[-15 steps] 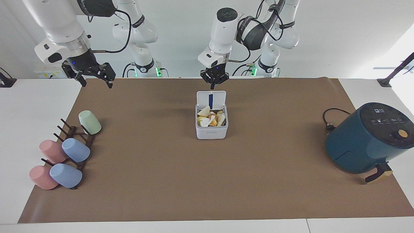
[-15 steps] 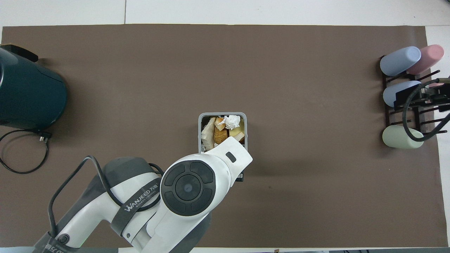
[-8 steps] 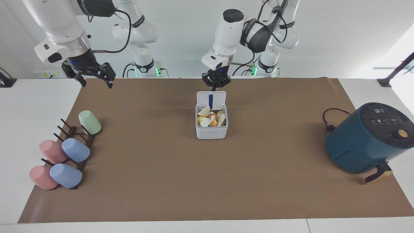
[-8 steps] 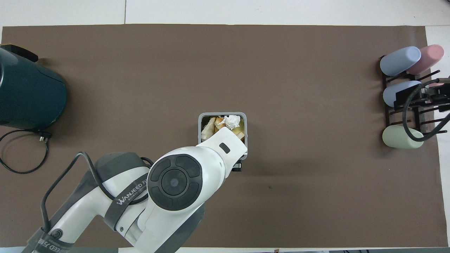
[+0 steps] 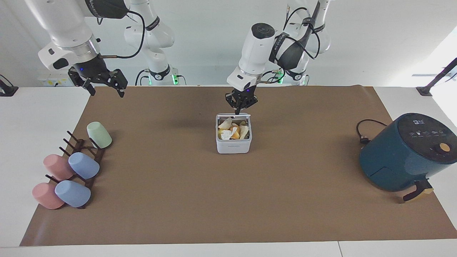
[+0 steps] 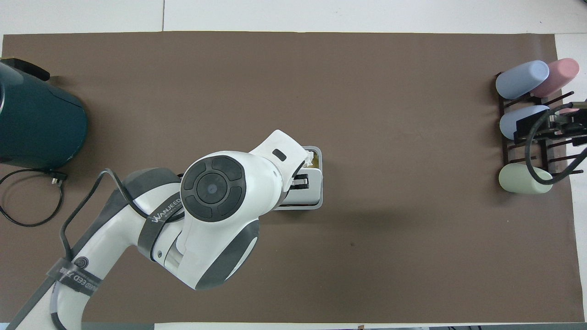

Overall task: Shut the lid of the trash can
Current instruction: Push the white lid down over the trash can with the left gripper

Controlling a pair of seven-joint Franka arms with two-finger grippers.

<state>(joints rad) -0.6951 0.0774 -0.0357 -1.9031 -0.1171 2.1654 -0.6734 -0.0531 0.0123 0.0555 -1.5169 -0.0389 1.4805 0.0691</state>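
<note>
The white trash can [image 5: 234, 145] stands mid-table on the brown mat, holding bread pieces and crumpled paper [image 5: 231, 130]. Its lid [image 5: 234, 115] is tipped down partway over the side of the can nearer the robots; the contents still show in the facing view. My left gripper [image 5: 237, 111] is shut, its tips touching the lid's upper edge. In the overhead view the left arm covers much of the can [image 6: 319, 165]; the lid [image 6: 305, 196] shows white beneath the gripper [image 6: 300, 181]. My right gripper [image 5: 105, 92] waits open, raised over the cup rack at the right arm's end.
A teal air fryer [image 5: 403, 153] with its black cord [image 5: 364, 130] stands at the left arm's end of the table. A dark rack [image 5: 87, 160] with several pastel cups lies at the right arm's end.
The left gripper has moved from the robots' side of the upright lid onto it and pushed it over. The lid has swung from upright to partway down. The right arm has not moved.
</note>
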